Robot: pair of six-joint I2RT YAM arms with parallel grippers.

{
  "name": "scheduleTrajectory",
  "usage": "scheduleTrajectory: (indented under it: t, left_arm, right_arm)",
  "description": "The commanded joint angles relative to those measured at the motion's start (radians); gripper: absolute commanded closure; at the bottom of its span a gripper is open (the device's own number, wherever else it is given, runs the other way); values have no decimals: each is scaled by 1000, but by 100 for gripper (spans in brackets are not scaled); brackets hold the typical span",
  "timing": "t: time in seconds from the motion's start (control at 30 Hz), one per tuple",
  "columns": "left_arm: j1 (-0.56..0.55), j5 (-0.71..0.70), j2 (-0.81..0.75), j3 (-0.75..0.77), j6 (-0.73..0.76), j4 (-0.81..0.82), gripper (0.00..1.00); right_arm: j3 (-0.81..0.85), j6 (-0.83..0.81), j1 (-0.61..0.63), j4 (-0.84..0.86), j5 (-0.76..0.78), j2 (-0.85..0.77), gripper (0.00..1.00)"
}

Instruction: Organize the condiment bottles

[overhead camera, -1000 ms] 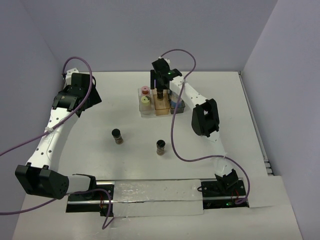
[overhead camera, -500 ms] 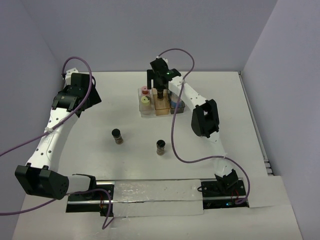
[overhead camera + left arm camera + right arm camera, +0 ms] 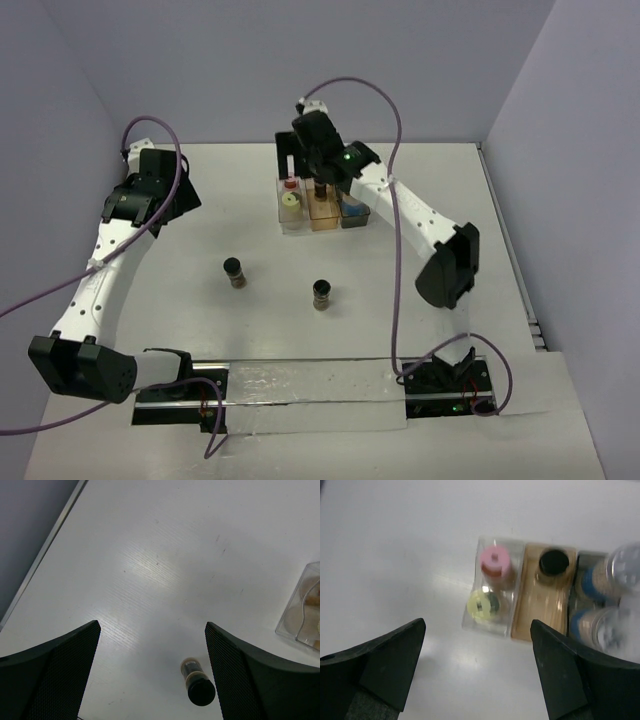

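Observation:
My right gripper [image 3: 316,165] hangs open above the tray, holding nothing. In the right wrist view its jaws [image 3: 477,625] stand wide over the table just in front of the tray. A pink-capped bottle [image 3: 494,559] and a cream-capped bottle [image 3: 482,604] stand in the clear compartment [image 3: 470,622]. One black-capped jar [image 3: 553,562] stands in the amber compartment [image 3: 535,615]. Two blue-labelled bottles [image 3: 592,582] fill the grey compartment, blurred. Two more dark jars [image 3: 233,271] [image 3: 322,293] stand loose on the table. My left gripper [image 3: 152,625] is open, high over the back left of the table.
The tray [image 3: 345,222] sits at the back middle of the white table, with purple walls behind and on both sides. The right arm's elbow [image 3: 447,268] juts out to the right. A clear strip [image 3: 300,385] lies along the near edge between the arm bases.
The right gripper opened, left the black-capped jar in the amber compartment, and rose up and back; its elbow swung right. The left arm has not moved.

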Motion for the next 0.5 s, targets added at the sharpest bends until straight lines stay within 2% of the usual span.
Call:
scheduleTrajectory:
  t: [0.0,0.07,0.2,0.47]
  left_arm:
    - [14,-6,-54,-12,-23,4,7]
    - [14,2,-65,-23,-30,7,7]
    - [16,2,-80,-35,-36,15,7]
    - [16,17,-75,-52,-46,22,7]
  right_arm:
    - [-266,23,47,24,33,-188,7]
    - [-442,58,71,68,41,-265,7]
    - [-664,101,117,127,26,-422,7]
    - [-849,158,186,135,23,-491,6]
